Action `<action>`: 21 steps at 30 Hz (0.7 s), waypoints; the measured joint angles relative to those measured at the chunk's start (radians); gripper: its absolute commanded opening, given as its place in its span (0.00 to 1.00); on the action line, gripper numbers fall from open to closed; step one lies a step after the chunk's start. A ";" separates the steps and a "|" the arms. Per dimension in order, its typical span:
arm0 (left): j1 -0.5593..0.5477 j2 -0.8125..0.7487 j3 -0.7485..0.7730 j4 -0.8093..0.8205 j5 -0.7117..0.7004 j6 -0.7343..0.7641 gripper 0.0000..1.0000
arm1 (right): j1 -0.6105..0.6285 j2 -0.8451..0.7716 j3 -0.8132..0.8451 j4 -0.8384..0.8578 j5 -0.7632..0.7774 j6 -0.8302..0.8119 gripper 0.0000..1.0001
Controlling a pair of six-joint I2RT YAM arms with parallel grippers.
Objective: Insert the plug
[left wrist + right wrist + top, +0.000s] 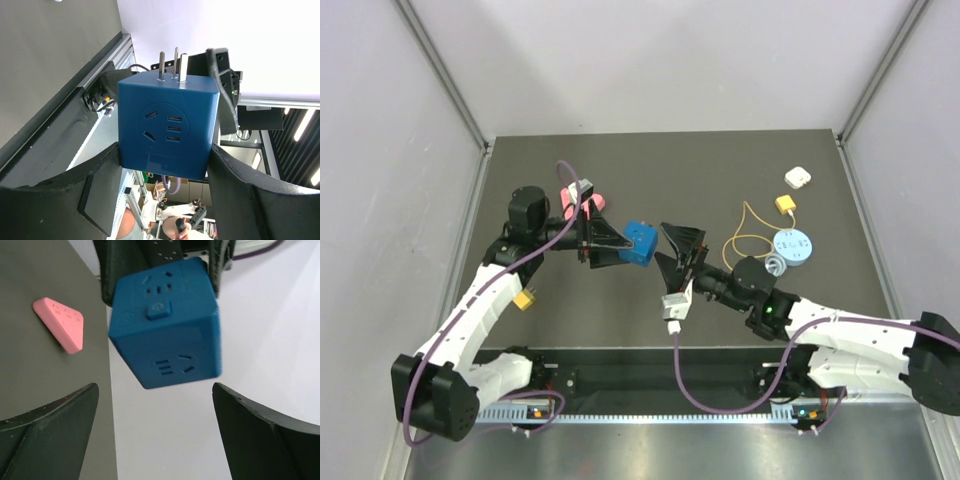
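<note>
The plug [785, 204] is the blue cube with metal prongs in my left gripper. A small yellow connector lies on the table at the right, with its thin orange wire [748, 232] looping beside it. The plug shows in both wrist views. My left gripper [632, 243] is shut on the blue cube plug [640, 242] and holds it in the air above mid-table. In the left wrist view the cube [167, 127] sits between my fingers [95, 190], with metal prongs on top. My right gripper [666, 246] is open and empty just right of the cube. In the right wrist view the cube [165, 325] hangs ahead of the open gripper [155, 390].
A small white block [797, 178] lies at the back right. A light-blue disc [791, 246] with a grey cord lies near the wire. A pink strip [582, 203] lies behind the left gripper; it also shows in the right wrist view [62, 322].
</note>
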 measured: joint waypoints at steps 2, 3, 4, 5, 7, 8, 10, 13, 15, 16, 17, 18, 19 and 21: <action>-0.004 0.000 -0.001 -0.002 0.000 0.000 0.00 | 0.011 0.019 0.000 -0.001 0.002 -0.025 0.93; -0.006 0.000 -0.001 -0.005 0.001 0.001 0.00 | 0.017 0.029 0.000 0.002 0.006 -0.038 0.93; -0.006 0.000 -0.001 -0.013 0.001 0.001 0.00 | 0.020 0.038 0.002 0.006 0.013 -0.048 0.93; -0.006 0.000 -0.001 -0.019 0.001 0.003 0.00 | 0.021 0.045 0.004 0.011 0.019 -0.056 0.92; -0.006 0.001 0.000 -0.040 0.000 0.013 0.00 | 0.023 0.068 0.016 0.019 0.033 -0.067 0.92; -0.006 0.002 0.000 -0.052 0.000 0.023 0.00 | 0.024 0.080 0.021 0.023 0.040 -0.072 0.92; -0.007 0.006 0.000 -0.069 0.000 0.035 0.00 | 0.025 0.102 0.026 0.031 0.053 -0.082 0.92; -0.007 0.016 0.000 -0.081 0.000 0.047 0.00 | 0.025 0.122 0.029 0.037 0.070 -0.089 0.93; -0.007 0.020 0.000 -0.087 0.000 0.054 0.00 | 0.025 0.126 0.029 0.037 0.074 -0.092 0.93; -0.007 0.020 -0.001 -0.088 0.000 0.057 0.00 | 0.025 0.127 0.029 0.038 0.074 -0.093 0.94; -0.007 0.021 -0.001 -0.089 0.000 0.061 0.00 | 0.025 0.127 0.029 0.038 0.074 -0.093 0.95; -0.008 0.023 -0.001 -0.090 0.001 0.065 0.00 | 0.025 0.127 0.029 0.040 0.074 -0.095 0.97; -0.008 0.025 0.000 -0.094 0.000 0.072 0.00 | 0.025 0.127 0.029 0.043 0.074 -0.098 1.00; -0.011 0.035 0.000 -0.104 -0.001 0.085 0.00 | 0.029 0.127 0.029 0.054 0.068 -0.104 1.00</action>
